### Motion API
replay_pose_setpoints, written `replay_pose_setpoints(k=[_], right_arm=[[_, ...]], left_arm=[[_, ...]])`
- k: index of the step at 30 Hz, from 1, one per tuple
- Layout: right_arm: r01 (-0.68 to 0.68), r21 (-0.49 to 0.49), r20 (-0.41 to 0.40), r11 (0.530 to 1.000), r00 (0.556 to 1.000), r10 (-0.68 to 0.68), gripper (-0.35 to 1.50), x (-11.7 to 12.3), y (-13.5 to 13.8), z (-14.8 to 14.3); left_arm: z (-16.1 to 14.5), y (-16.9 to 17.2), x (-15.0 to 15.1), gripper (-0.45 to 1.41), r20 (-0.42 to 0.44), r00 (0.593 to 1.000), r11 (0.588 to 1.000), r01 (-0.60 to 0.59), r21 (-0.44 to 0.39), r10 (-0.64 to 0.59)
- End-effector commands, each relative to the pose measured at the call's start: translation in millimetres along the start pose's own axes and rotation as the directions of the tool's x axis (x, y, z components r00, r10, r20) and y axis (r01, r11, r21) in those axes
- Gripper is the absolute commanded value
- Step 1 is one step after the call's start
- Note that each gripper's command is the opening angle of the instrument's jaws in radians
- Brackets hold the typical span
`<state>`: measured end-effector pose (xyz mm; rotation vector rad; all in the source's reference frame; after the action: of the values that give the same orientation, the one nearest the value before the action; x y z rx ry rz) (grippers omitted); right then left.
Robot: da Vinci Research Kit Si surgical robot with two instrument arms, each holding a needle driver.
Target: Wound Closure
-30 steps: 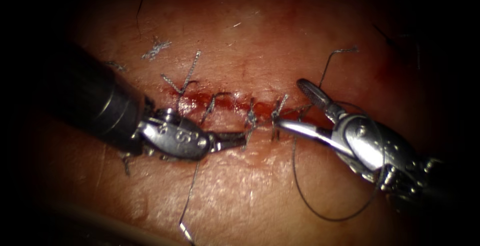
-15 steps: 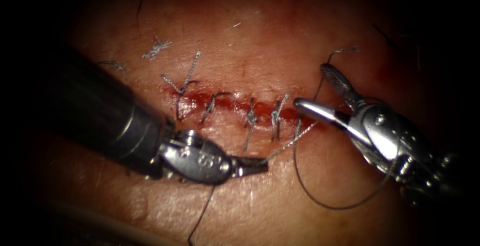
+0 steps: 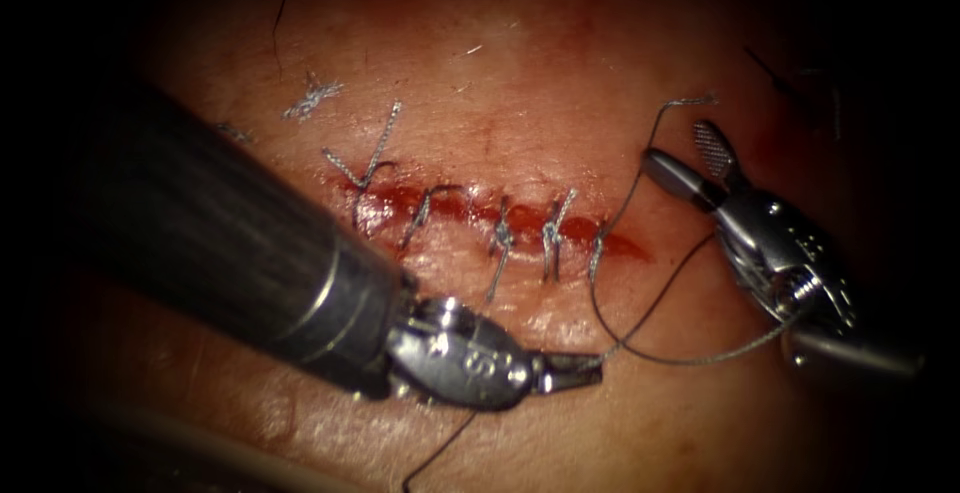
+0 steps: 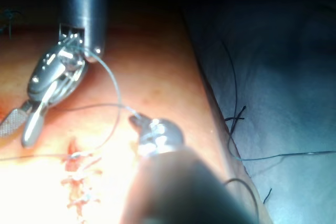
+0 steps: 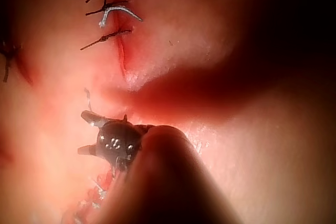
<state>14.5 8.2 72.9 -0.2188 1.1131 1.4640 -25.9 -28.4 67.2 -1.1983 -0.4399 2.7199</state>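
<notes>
I see bare tissue (image 3: 520, 73) above the cut (image 3: 480, 208), open for passage. Below it, slack thread (image 3: 690, 358) loops from my left pincer around the right one, blocking that side.

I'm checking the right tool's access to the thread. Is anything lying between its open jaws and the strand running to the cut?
Nothing visible does. The right tool is open and holds nothing; the thread passes just left of it over bare tissue. The left tool is shut on the thread below the cut.

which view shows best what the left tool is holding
The endoscope view: the left tool has its jaws shut on the thread, which runs up to the cut. In the left wrist view its tip meets the thread, with the grip less plain.
</notes>
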Motion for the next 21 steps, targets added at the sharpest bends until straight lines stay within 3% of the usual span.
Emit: replay_pose_setpoints(k=[1,8,14,19,21], right_arm=[[-0.019,-0.004,0.035,1.0,0.999,0.019,0.68,-2.3,0.0,1.7],[-0.05,-0.002,0.095,0.999,0.994,0.05,0.66,-4.8,0.0,4.8],[-0.049,-0.019,0.126,0.999,0.991,0.051,0.6,-5.2,0.1,6.0],[-0.1,-0.039,0.155,0.994,0.982,0.105,0.58,-6.8,1.2,6.5],[-0.105,-0.045,0.155,0.993,0.982,0.111,0.33,-7.0,0.8,6.8]], left_arm=[[0.4,0.5,-0.3,-0.45,0.001,1.0,1.0,0.001,-0.003,-0.001],[0.3,0.5,-0.3,-0.45,-0.001,1.0,1.0,0.0,-0.006,0.0],[0.2,0.6,-0.1,-0.45,-0.002,1.0,1.0,-0.001,-0.007,0.001],[-0.1,0.6,0.0,-0.45,-0.005,1.0,1.0,0.0,-0.013,0.0],[-0.2,0.6,0.0,-0.45,-0.005,1.0,1.0,0.0,-0.014,0.0]])
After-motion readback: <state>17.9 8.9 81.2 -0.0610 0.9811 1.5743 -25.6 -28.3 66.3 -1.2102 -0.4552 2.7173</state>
